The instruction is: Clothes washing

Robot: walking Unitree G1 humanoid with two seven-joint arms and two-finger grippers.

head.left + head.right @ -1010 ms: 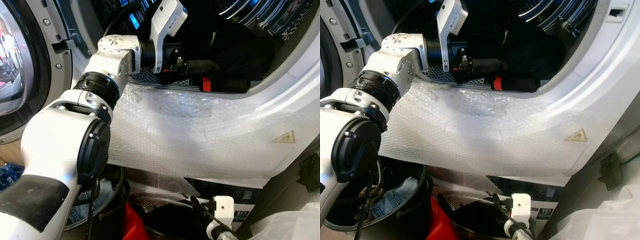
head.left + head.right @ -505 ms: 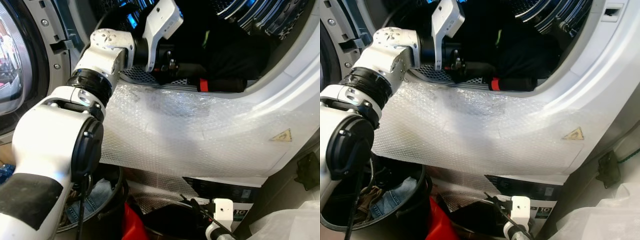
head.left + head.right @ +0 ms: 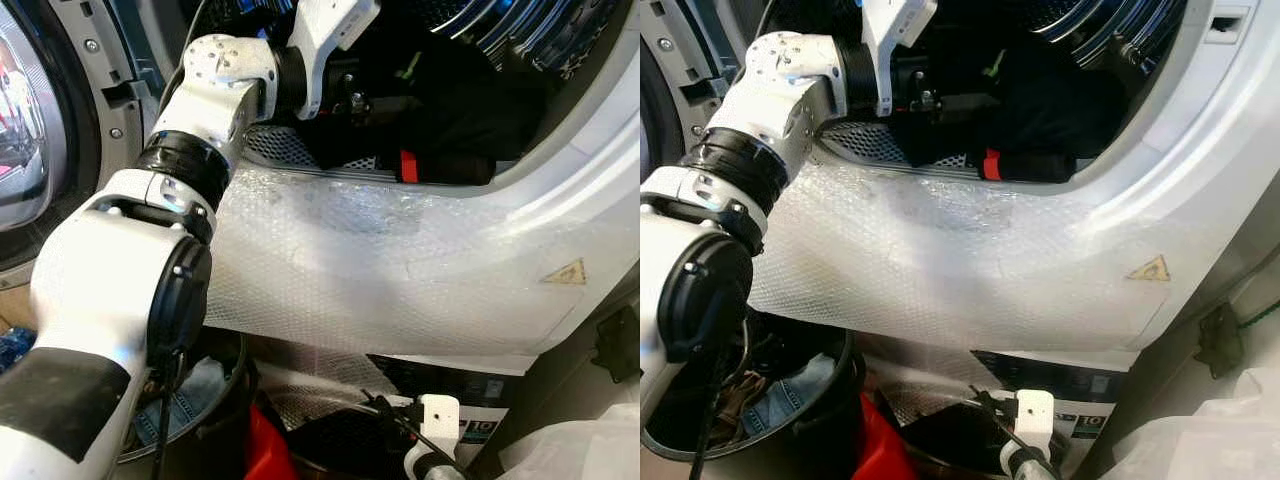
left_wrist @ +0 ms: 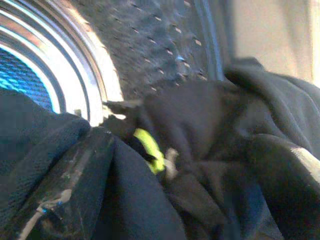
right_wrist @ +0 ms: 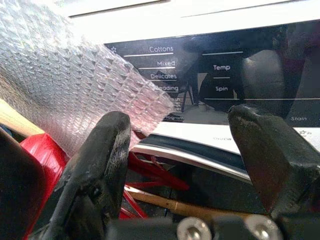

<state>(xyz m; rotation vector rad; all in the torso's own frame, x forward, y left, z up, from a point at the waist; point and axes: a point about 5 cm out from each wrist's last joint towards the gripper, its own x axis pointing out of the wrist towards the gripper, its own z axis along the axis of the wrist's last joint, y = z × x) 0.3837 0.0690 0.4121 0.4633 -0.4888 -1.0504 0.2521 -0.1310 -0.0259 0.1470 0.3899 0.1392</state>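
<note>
A heap of black clothing (image 3: 470,110) lies inside the washer drum (image 3: 520,30), and a sleeve with a red band (image 3: 408,165) rests on the drum's lip. My left gripper (image 3: 385,100) reaches through the opening and is pushed in among the dark cloth. The left wrist view has black fabric draped close around it, with a yellow-green tag (image 4: 150,150) and the perforated drum wall (image 4: 150,45) behind. My right gripper (image 5: 182,125) hangs low in front of the machine, open, with nothing between its fingers (image 5: 100,165).
Bubble wrap (image 3: 380,270) covers the washer front below the opening. The open door (image 3: 20,130) stands at the left. A black basket holding jeans (image 3: 790,390) and a red object (image 3: 262,445) sit on the floor. A white plastic bag (image 3: 580,450) lies at the lower right.
My left arm has lifted and pushed further into the drum. The black clothing has bunched up higher around the gripper. The right arm hangs as before.
</note>
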